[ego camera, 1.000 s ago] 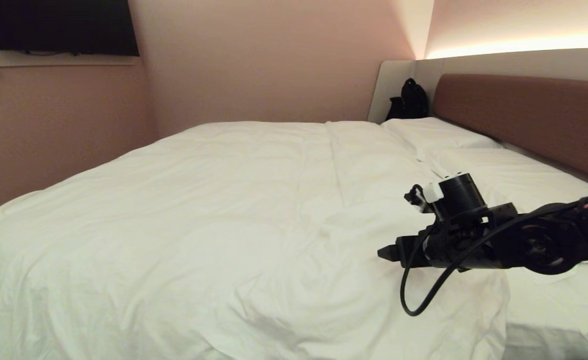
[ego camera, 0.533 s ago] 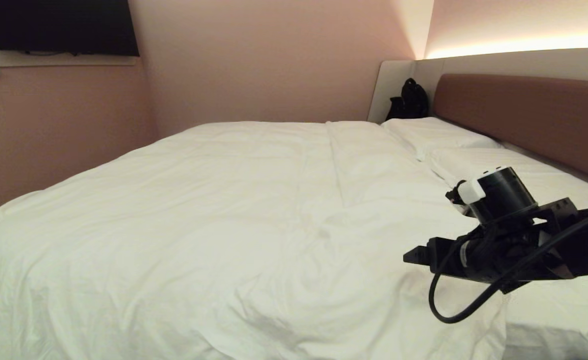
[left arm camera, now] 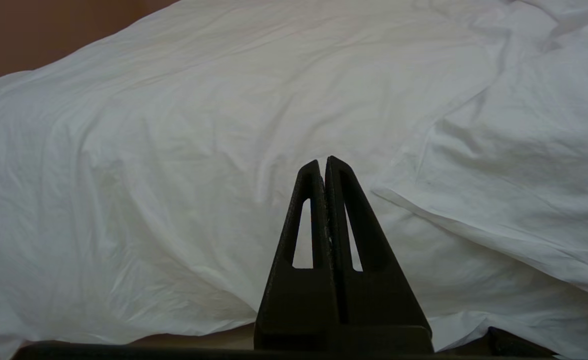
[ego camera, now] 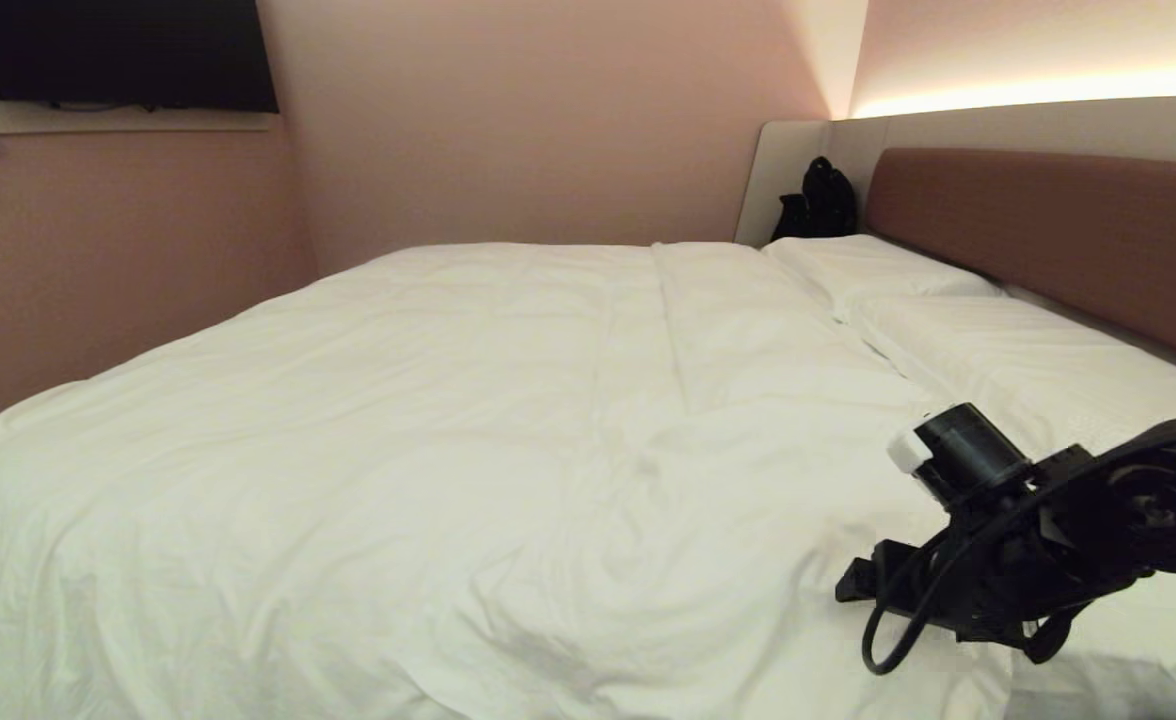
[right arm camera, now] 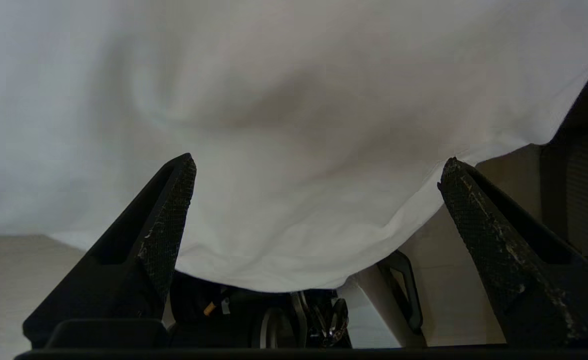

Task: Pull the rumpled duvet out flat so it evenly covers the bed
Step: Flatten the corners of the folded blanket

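Lower and further right now, the right gripper [right arm camera: 316, 165] hangs spread wide, empty, over the duvet [ego camera: 468, 440] edge on the bed [ego camera: 1048, 260]. Next, pinch deep into that hem, then pull evenly. Left gripper [left arm camera: 322, 162] sits closed.

The room is dim and warm-toned. Light comes from a glowing strip [ego camera: 1038, 92] above the headboard [ego camera: 1048, 235], washing the wall there pale. The duvet [ego camera: 468, 430] shows soft grey shadows in its folds near the bed's near edge. The right wrist view is blurred across the cloth, and the head view bends slightly at its edges.
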You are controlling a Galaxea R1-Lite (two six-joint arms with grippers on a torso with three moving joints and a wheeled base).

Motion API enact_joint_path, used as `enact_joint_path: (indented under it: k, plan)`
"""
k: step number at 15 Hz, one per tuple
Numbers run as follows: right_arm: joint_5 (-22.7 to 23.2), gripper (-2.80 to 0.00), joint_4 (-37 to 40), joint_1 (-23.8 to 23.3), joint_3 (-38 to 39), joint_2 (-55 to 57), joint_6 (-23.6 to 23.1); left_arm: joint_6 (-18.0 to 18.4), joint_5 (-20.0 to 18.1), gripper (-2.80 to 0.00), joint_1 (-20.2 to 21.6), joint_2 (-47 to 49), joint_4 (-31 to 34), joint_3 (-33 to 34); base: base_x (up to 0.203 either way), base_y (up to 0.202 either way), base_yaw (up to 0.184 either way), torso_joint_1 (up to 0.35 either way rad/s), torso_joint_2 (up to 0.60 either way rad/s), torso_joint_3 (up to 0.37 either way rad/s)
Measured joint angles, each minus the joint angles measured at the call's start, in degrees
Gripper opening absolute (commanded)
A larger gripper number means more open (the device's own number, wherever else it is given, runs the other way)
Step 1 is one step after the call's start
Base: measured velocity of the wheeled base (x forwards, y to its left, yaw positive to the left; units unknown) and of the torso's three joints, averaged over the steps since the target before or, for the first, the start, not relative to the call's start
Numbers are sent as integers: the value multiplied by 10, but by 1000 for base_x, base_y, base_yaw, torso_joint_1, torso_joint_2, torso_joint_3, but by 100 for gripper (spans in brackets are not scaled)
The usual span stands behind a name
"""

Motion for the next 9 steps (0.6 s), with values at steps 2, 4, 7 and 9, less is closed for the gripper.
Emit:
enact_joint_path:
  k: [2, 4, 7, 9]
  plan:
    - [3, 0, -14, -8, -6, 23, -4, 0, 0, -280, 0, 0, 0, 0, 0, 0, 0, 0, 0, 0]
    - [7, 0, -38, -12, -9, 51, -7, 0, 0, -280, 0, 0, 0, 0, 0, 0, 0, 0, 0, 0]
    - [14, 0, -72, -9, -10, 56, -6, 0, 0, -280, 0, 0, 0, 0, 0, 0, 0, 0, 0, 0]
    - [18, 0, -81, -5, -10, 49, -3, 0, 0, -280, 0, 0, 0, 0, 0, 0, 0, 0, 0, 0]
